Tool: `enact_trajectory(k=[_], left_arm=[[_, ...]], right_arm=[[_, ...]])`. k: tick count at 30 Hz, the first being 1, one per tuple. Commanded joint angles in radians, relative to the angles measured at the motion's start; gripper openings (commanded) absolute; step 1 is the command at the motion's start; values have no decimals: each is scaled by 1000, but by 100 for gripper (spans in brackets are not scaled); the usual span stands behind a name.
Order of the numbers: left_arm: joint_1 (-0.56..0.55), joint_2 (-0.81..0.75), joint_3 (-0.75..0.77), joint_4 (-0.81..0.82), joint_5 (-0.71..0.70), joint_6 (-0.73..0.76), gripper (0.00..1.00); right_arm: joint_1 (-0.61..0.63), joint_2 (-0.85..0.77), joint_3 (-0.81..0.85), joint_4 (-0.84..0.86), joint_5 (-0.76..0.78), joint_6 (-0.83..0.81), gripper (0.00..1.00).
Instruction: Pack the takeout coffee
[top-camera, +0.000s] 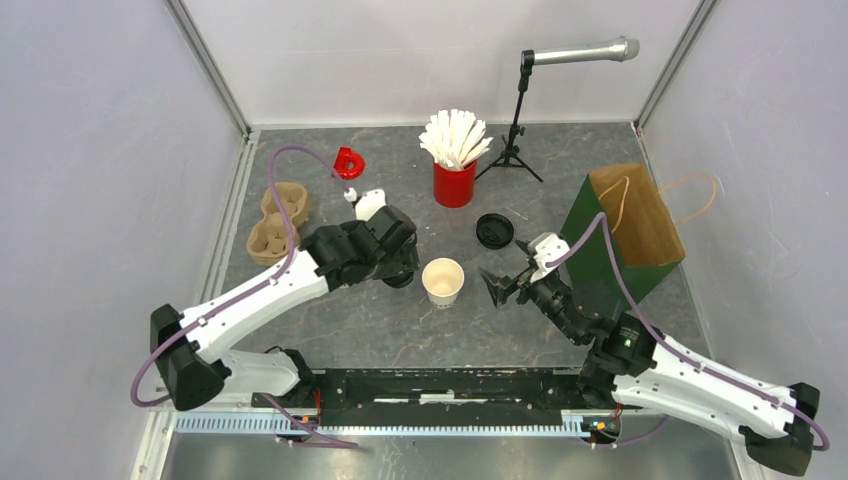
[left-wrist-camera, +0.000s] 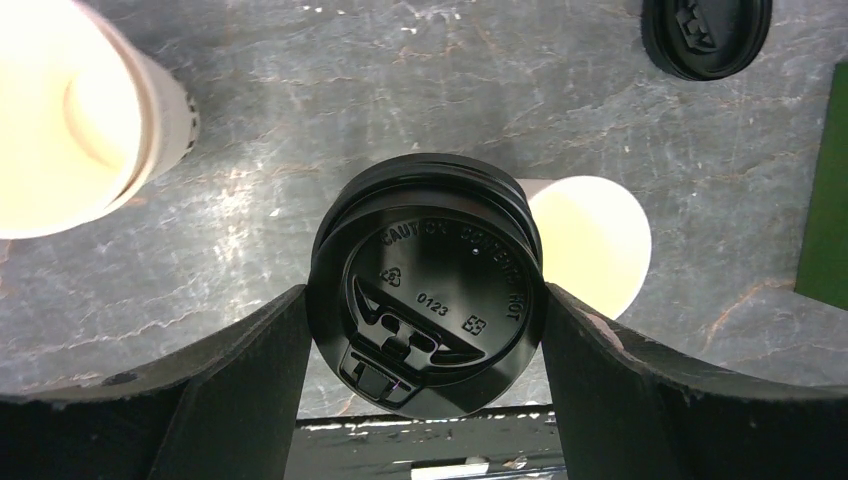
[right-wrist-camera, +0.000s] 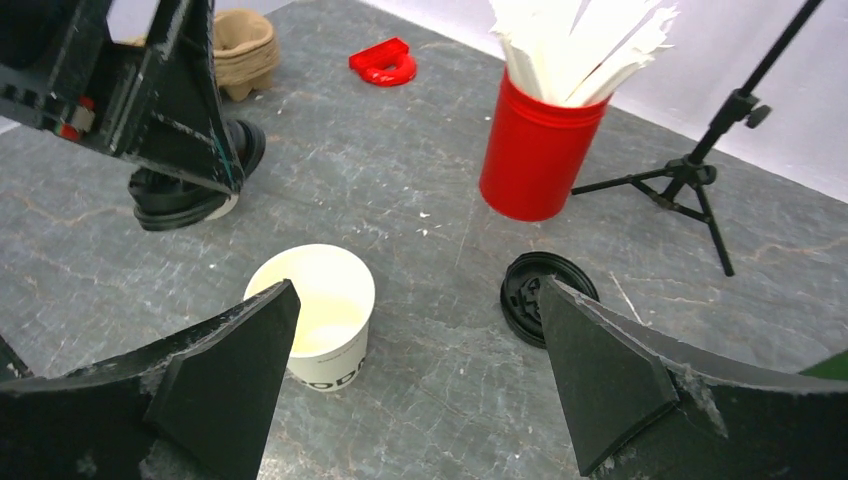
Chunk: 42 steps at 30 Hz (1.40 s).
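My left gripper is shut on a round black lid, with a finger touching each side of its rim; the lid also shows low over the table in the right wrist view. One open white cup with a cream inside stands upright just right of it. A second cup shows at the upper left of the left wrist view and is hidden under the arm from above. A second black lid lies loose on the table. My right gripper is open and empty, between the cup and the loose lid.
A red cup of white sticks stands at the back. A brown pulp carrier sits at the left. A green and brown paper bag lies at the right. A microphone stand and a small red object are at the back.
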Motion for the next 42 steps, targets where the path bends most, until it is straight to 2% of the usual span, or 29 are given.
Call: enact_trajectory(k=[1,15,26,35,36,37,38,42], left_arm=[[-11,76,68,71,33,82,79],[-115,293,234,88,45,77,78],[-128,384,251,87,42,98,81],[-130,401,266,76,35,111,85],[-129,400,269,76,38,112,85],[-130,400,272,75,40,113,95],[-129,400,276,72,40,114,100],[-131,401,295,45,21,114,100]], right_arm=[[5,-61,36,4,92,6,98],[4,-144,-1,-5,146,-8,98],[4,-187,-17,-8,154,-12,98],[5,-196,-27,-9,158,-13,98],[4,-196,-30,-5,157,-12,98],[4,-193,-33,-2,155,-13,98],[4,-189,-34,0,153,-12,98],[4,-172,-35,0,141,-13,98]])
